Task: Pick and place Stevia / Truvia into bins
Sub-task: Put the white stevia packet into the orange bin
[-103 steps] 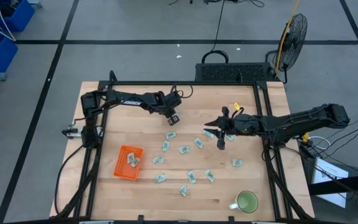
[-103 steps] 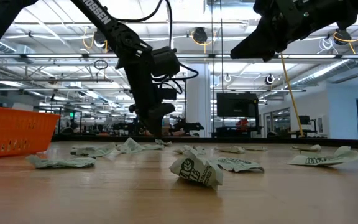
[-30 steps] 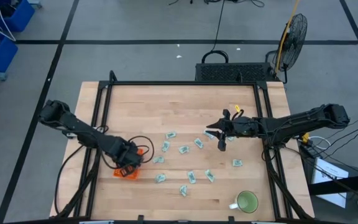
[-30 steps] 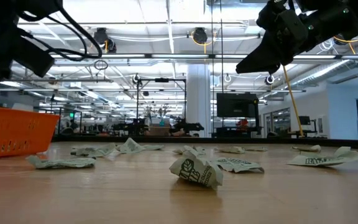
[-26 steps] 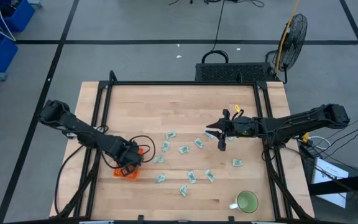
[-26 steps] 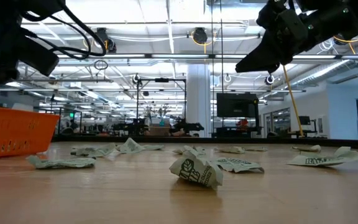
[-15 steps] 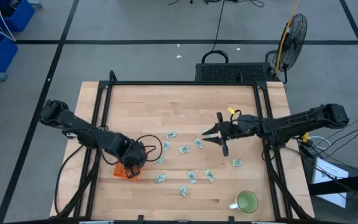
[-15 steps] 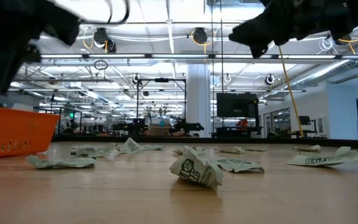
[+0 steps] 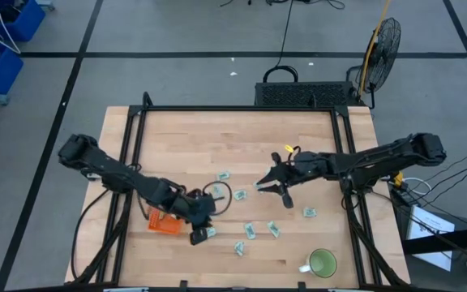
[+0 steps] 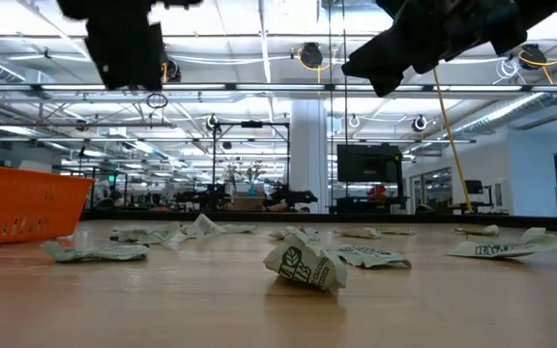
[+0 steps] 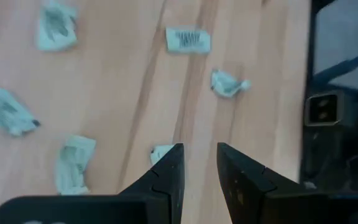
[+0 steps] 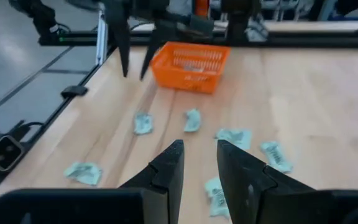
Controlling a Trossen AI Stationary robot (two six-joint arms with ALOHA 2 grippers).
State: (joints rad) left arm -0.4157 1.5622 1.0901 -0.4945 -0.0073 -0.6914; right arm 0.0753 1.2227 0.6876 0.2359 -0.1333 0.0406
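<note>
On the desk [image 9: 242,130], Stevia packets [image 9: 250,231] lie scattered beside the orange tray [image 9: 162,223]. Left end effector [image 9: 203,234], fingers slightly parted and empty, hovers over one; right end effector [image 9: 268,189], likewise empty, approaches others. Reach phase; next, descend and grasp.

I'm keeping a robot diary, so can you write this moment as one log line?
left gripper: open, empty, beside orange tray | right gripper: open, empty, above packets | packets: scattered on table

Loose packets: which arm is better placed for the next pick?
Probably left. The left gripper, fingers slightly apart and empty, hovers beside a packet near the orange tray. The right gripper is farther away.
</note>
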